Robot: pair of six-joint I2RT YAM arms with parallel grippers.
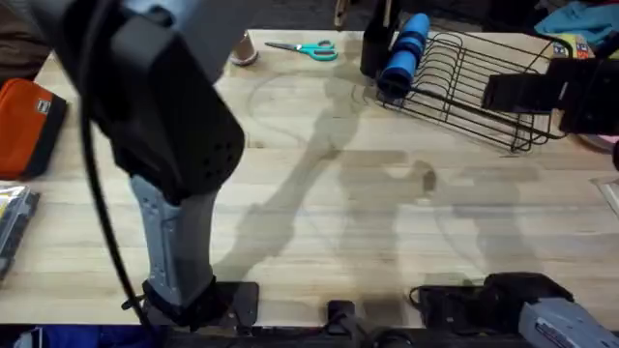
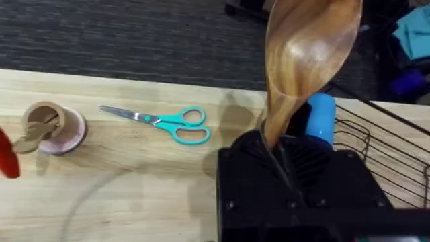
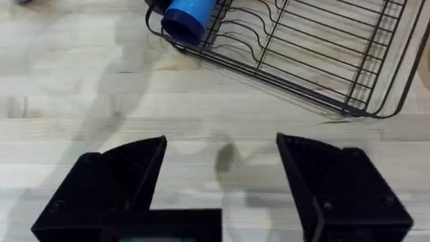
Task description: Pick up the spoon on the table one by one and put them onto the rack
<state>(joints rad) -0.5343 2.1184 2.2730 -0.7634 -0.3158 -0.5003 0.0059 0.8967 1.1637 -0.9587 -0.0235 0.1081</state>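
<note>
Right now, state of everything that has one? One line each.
left gripper: shut on the spoon, raised above the table
spoon: held upright, bowl up, handle down between the fingers
right gripper: open, empty, high over bare table near the rack
rack: upright on the table, plate slots empty
blue cylinder: lying at the rack's end
scissors: closed, flat on the table

A wide stretch of bare counter (image 1: 387, 222) is lying open in the middle for an end effector to pass, while the rack (image 1: 474, 87) with the blue cylinder (image 1: 404, 50) is blocking the far right and the teal scissors (image 1: 305, 48) are lying at the far edge.
</note>
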